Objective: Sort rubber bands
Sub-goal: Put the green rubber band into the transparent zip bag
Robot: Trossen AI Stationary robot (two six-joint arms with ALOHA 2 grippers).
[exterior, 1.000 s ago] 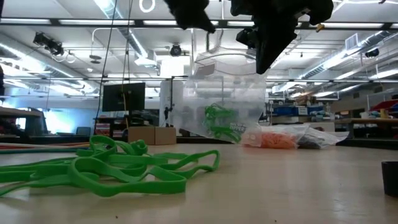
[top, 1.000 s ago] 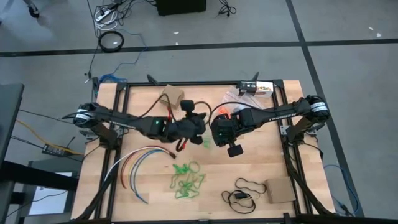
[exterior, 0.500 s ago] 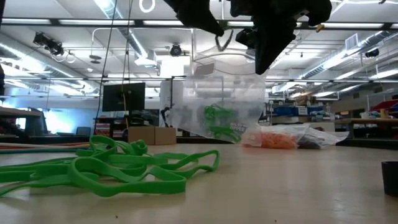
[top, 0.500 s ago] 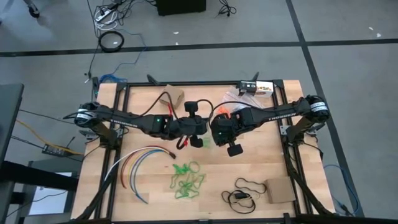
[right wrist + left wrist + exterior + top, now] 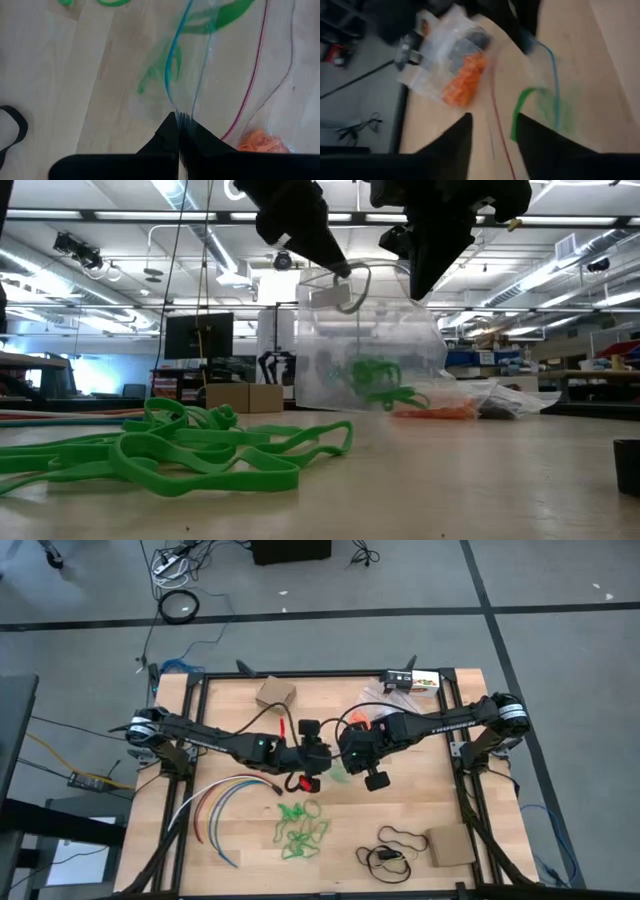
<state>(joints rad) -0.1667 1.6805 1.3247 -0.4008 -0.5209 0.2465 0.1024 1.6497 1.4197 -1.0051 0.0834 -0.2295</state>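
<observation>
At frame centre, the right end effector (image 5: 178, 131) pinches a clear, crinkly plastic bag (image 5: 370, 345); the left end effector (image 5: 492, 132) stands parted beside it. Glossy green rubber bands (image 5: 300, 828) tangle lower centre on the pale wooden table (image 5: 420, 800), beside curved coloured cables (image 5: 222, 802).

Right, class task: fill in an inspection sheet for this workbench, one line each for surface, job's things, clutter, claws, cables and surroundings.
Surface: pale wooden tabletop in a black frame.
Job's things: heap of bright green rubber bands lying loose; more green bands inside the clear plastic zip bag; orange bands in a second clear bag.
Clutter: two small cardboard boxes.
Claws: right claw shut on the clear plastic zip bag's rim, holding it up; left claw open beside the bag.
Cables: fan of long coloured cables; thin black cord loop.
Surroundings: grey floor, workshop shelving behind; no people seen.
</observation>
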